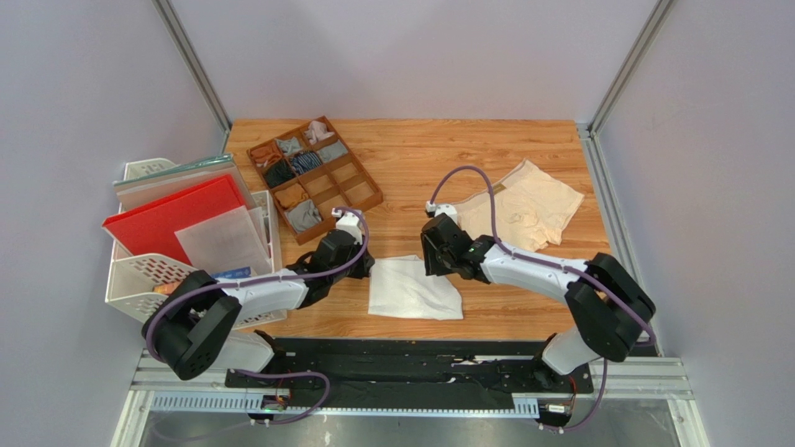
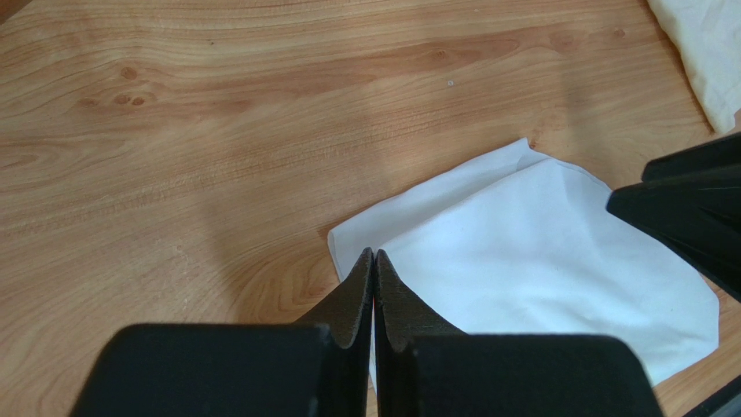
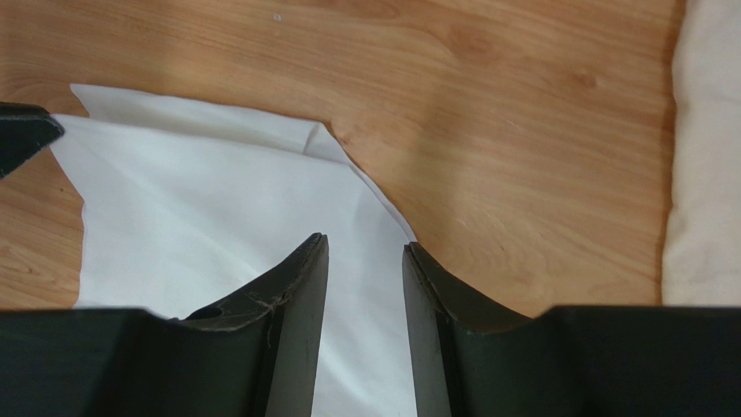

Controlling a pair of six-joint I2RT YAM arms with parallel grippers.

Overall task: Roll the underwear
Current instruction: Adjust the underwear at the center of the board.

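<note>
No word, brand or number can be read in any view. The white underwear [image 1: 413, 289] shows only plain cloth. A blue patch [image 1: 231, 273] in the white rack [image 1: 131, 279] is too small to read.

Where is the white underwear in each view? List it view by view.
Top view: the white underwear lies just below the picture's middle.
Left wrist: lower right.
Right wrist: left and centre.
Shared landmark: the cream underwear, right of it in all three.
</note>
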